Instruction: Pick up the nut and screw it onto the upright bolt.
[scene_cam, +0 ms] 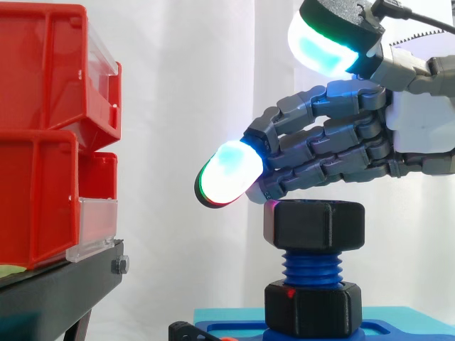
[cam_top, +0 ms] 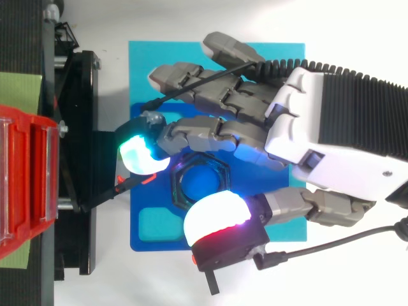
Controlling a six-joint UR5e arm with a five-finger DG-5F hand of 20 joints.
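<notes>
Side view, hand (scene_cam: 341, 142): loose, fingers partly bent, thumb raised high, gripping nothing.
Side view, nut (scene_cam: 314, 224): black, sat on top of the upright blue bolt (scene_cam: 311, 268), directly beneath the fingers; whether they touched could not be told.
Top view, hand (cam_top: 299, 127): spread over the blue base (cam_top: 280, 57).
Top view, nut (cam_top: 223, 182): lay between a glowing fingertip and the thumb pad.

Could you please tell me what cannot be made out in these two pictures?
- Side view: whether the robot hand touches the black hexagonal nut; the undersides of its fingers hide the gap.
- Side view: the top end of the blue threaded bolt, hidden inside the nut.
- Top view: part of the nut's rim, covered by a finger.
- Side view: the contents of the red plastic bins, hidden by their walls; the left edge cuts them off.
</notes>
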